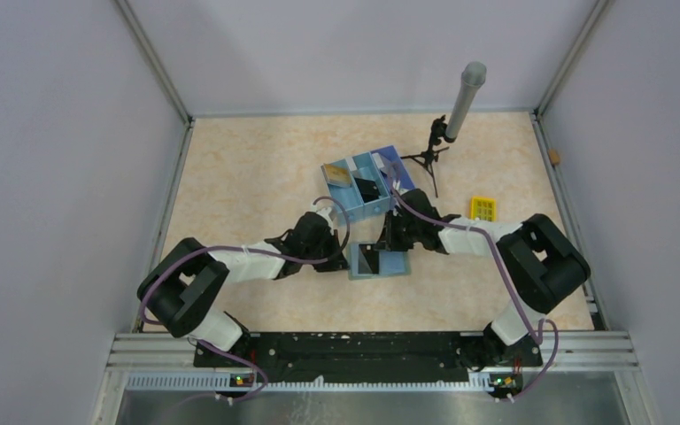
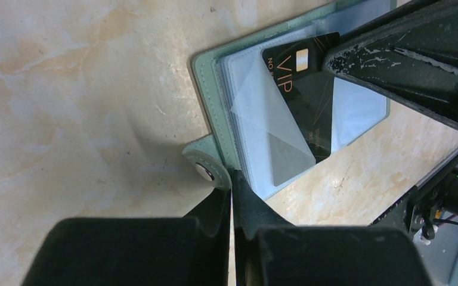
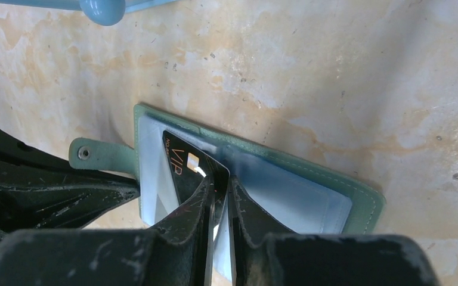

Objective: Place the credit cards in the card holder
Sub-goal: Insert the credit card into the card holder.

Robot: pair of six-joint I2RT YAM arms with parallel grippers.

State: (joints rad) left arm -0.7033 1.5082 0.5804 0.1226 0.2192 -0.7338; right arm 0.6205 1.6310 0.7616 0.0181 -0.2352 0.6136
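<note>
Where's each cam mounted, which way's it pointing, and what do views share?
Top external: above and behind the robot, looking down on the table; left arm and right arm show, left gripper and right gripper meeting at the card holder.
Left wrist: on the left wrist, looking along its shut fingers at the holder's snap tab; one of the right gripper's fingers crosses top right.
Right wrist: on the right wrist, looking down its fingers, closed on the black VIP card.
Shared: both wrist views show the open holder and card.
</note>
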